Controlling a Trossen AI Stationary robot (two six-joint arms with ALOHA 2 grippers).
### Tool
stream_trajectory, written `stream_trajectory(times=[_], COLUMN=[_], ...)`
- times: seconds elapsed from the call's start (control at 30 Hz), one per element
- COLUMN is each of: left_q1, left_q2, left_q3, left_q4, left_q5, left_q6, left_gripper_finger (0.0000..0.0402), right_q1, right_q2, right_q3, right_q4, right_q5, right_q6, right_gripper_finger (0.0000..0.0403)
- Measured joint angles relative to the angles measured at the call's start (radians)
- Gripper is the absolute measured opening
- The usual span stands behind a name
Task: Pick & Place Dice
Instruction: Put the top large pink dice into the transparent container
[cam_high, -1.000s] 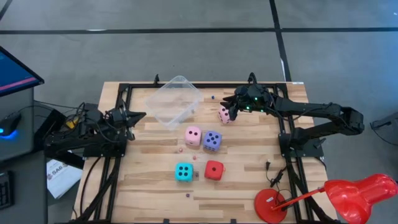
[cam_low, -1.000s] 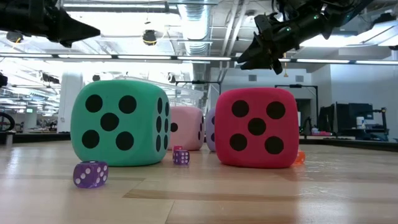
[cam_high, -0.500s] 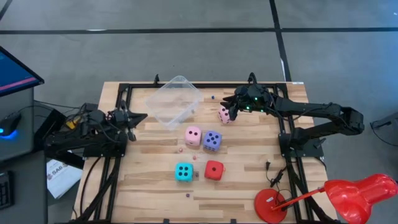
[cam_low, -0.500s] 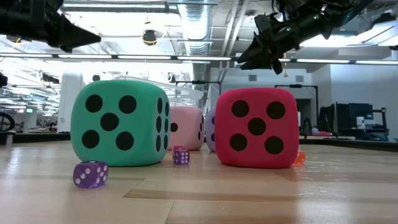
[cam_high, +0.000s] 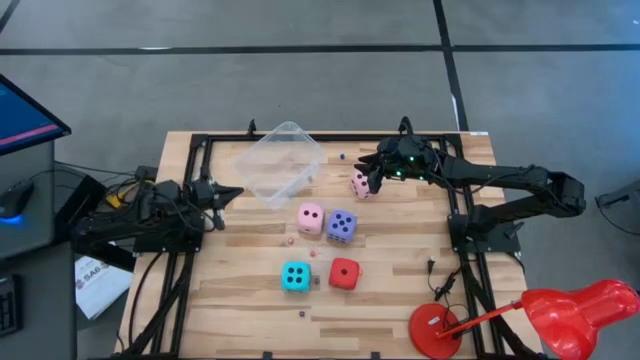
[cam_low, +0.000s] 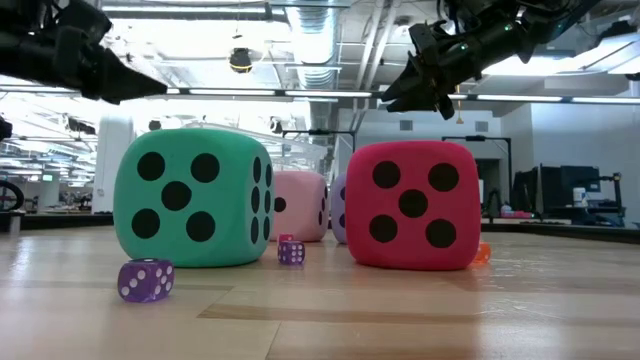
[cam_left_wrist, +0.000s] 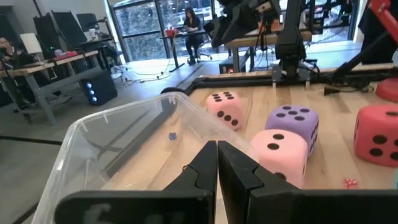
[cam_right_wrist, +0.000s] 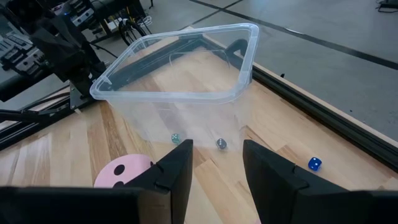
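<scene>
Here, red die (cam_low: 412, 204) shows five facing camera.

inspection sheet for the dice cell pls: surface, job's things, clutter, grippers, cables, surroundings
Surface: wooden slat table inside a black frame.
Job's things: pink die, violet die, cyan die and red die stand mid-table; second pink die lies well below the right gripper. Clear tub holds none of them.
Clutter: tiny dice scattered, including a purple one near the low camera.
Grippers: left gripper at the table's left edge, jaws shut, empty. Right gripper high above the second pink die; its wrist view shows the jaws apart, no grip visible.
Cables: loose wiring on the left arm.
Surroundings: red lamp, monitor, a seated person far off.
</scene>
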Motion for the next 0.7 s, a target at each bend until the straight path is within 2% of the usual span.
stream_trajectory(times=[0.13,0.53,0.7], left_q1=[0.0,0.0,-0.001], left_q2=[0.007,0.019,0.019], left_q3=[-0.006,-0.006,-0.007], left_q4=[-0.003,0.01,0.038], left_q5=[-0.028,-0.027,0.006], left_q6=[0.01,-0.021,-0.03], left_gripper_finger=[0.0003,0.0003,0.0003], right_q1=[0.002,0.002,0.002], right_q2=[0.0,0.0,0.0], right_q3=[0.0,0.0,0.0], right_q4=[0.0,0.0,0.0], right_q5=[0.0,0.0,0.0], right_q6=[0.0,-0.009,-0.011], right_gripper_finger=[0.0138,0.0138,0.0138])
